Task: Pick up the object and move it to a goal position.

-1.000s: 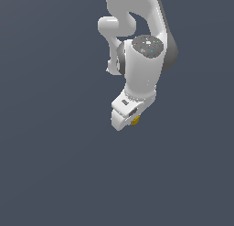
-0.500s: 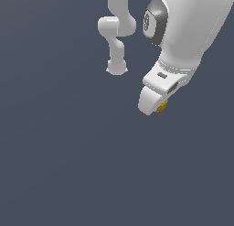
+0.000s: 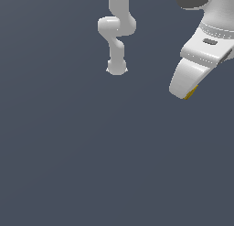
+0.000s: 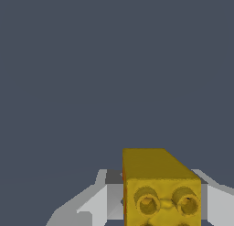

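Observation:
The object (image 4: 160,188) is a mustard-yellow block with round studs on one face, filling the space between my white fingers (image 4: 98,202) in the wrist view. In the exterior view only a sliver of the object (image 3: 191,92) shows behind the white gripper (image 3: 185,90), high at the exterior view's right. The gripper is shut on the object and held well above the dark grey floor.
The arm's base and lower links (image 3: 116,37) stand at the upper middle of the exterior view. Plain dark grey ground (image 3: 91,152) lies all around, with no other objects in sight.
The gripper, still holding the object, has swung from the middle of the exterior view toward its right and upward, and now looks larger, partly leaving the frame.

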Robot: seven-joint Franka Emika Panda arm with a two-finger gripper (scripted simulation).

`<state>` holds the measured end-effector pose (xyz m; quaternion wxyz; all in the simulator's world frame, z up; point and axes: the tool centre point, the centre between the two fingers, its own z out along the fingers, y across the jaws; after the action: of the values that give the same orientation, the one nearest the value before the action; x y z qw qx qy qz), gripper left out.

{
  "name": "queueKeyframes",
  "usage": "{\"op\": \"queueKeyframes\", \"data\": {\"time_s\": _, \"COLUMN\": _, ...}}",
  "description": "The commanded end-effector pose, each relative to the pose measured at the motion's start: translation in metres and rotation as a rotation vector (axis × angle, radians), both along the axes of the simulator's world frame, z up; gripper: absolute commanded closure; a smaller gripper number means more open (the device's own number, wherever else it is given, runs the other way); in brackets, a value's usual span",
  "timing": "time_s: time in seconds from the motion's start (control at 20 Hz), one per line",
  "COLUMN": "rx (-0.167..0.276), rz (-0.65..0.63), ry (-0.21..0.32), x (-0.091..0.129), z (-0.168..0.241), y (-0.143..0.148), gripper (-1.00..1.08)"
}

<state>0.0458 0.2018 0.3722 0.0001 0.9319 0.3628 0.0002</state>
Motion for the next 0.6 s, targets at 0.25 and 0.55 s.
{"op": "queueKeyframes", "data": {"time_s": 0.25, "rx": 0.000, "rz": -0.001, "ry": 0.001, "x": 0.004, "z": 0.034, "y": 0.028, "gripper": 1.08}}
{"op": "queueKeyframes", "data": {"time_s": 0.55, "rx": 0.000, "rz": -0.001, "ry": 0.001, "x": 0.006, "z": 0.048, "y": 0.040, "gripper": 1.08}}
